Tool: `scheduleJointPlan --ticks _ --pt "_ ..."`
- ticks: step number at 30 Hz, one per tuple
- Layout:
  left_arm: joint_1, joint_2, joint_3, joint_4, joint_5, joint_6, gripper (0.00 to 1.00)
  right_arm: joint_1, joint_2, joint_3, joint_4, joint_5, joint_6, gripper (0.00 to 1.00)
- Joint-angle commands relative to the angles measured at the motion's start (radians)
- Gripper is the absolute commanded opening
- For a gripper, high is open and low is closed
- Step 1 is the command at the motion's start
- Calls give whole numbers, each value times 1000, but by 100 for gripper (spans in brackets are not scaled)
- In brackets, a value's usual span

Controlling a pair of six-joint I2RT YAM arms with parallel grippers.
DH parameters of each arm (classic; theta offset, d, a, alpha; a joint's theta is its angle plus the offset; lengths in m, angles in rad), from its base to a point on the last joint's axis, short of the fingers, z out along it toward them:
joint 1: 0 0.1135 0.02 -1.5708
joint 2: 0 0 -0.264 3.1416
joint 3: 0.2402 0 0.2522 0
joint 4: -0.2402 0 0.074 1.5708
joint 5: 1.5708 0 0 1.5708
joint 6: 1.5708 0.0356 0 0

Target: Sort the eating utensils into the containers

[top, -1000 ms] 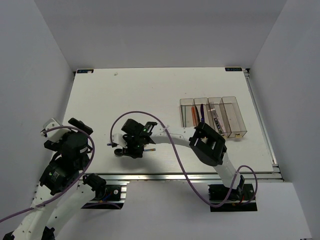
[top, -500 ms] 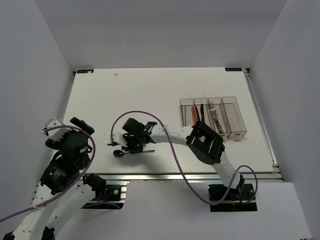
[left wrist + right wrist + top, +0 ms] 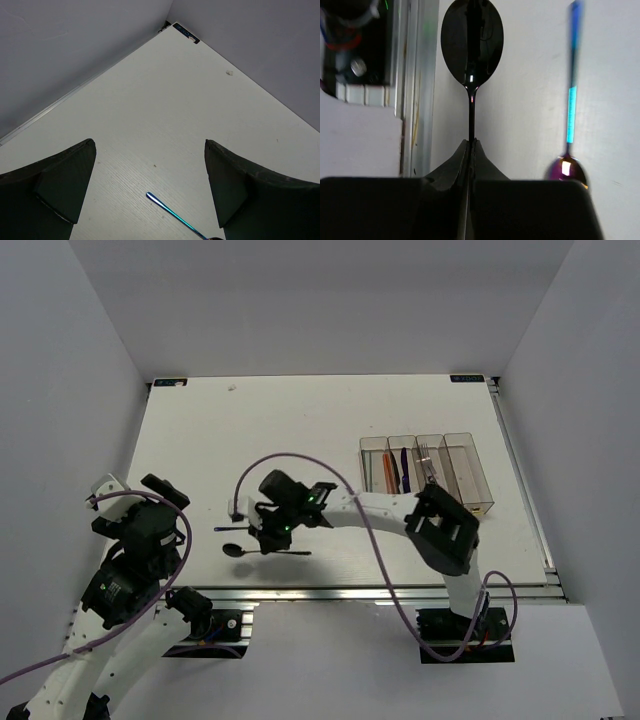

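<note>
My right gripper [image 3: 471,141] is shut on the thin handle of a black-bowled spoon [image 3: 472,37], whose bowl points away from the fingers toward the left arm's side. In the top view this gripper [image 3: 272,536] sits left of centre near the front edge, with the spoon bowl [image 3: 232,551] to its left. Beside it lies an iridescent spoon [image 3: 571,107] with a blue handle, whose tip [image 3: 170,212] also shows between the fingers of my left gripper [image 3: 150,190]. That gripper is open and empty. The containers [image 3: 470,472] stand at the right.
The bins hold orange chopsticks [image 3: 387,472], a purple knife [image 3: 404,468] and a silver fork [image 3: 430,468]. The aluminium front rail [image 3: 415,100] runs close beside the black spoon. A purple cable [image 3: 370,540] loops over the right arm.
The right jaws have closed on the black spoon's handle. The right arm's elbow has swung to the right and the gripper has shifted slightly. The left arm has barely moved.
</note>
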Motion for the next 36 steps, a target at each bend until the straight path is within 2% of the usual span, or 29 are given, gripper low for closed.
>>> scheduleJointPlan --ticks 1,4,5,6,7,9,10,12,14,18,21,22,23,25,28,31,36 --pt "1 -7 -2 3 2 8 98 -78 -182 -26 224 -46 217 0" --pt "1 -12 -2 3 0 7 98 -173 -256 -46 228 89 373 0" --pt "1 -12 -4 3 2 7 98 -242 -275 -53 212 186 412 0" --pt "1 -12 -2 3 2 8 98 -284 -323 -72 166 222 441 0" --pt "1 -12 -4 3 4 8 98 -381 -353 -86 137 248 467 0" --pt "1 -15 -2 8 10 11 98 -481 -443 -122 72 298 448 0" --pt "1 -15 -7 10 13 13 98 -570 -471 -159 46 310 410 0" --pt "1 -12 -8 20 31 24 98 -650 -514 -182 -8 386 292 0" --pt "1 -6 -11 34 45 36 98 -735 -516 -182 -64 507 241 0" --pt "1 20 -11 34 76 40 98 -931 -473 -150 -121 470 233 0" --pt "0 13 -21 57 105 60 98 -1012 -470 -170 -108 435 207 0" --pt "-1 8 -24 69 125 71 98 -1051 -471 -179 -83 449 207 0" --pt "-2 8 -30 75 132 76 98 -1066 -473 -202 -72 541 217 0" --pt "-5 11 -31 83 137 82 98 -1111 -473 -222 -74 565 231 0" --pt "-10 14 -28 74 131 76 98 -1131 -505 -311 -40 565 161 0" --pt "-19 1 -30 74 129 76 98 -1131 -566 -449 93 580 86 0" --pt "-56 -12 -28 65 114 65 98 -1158 -530 -458 69 640 99 0"
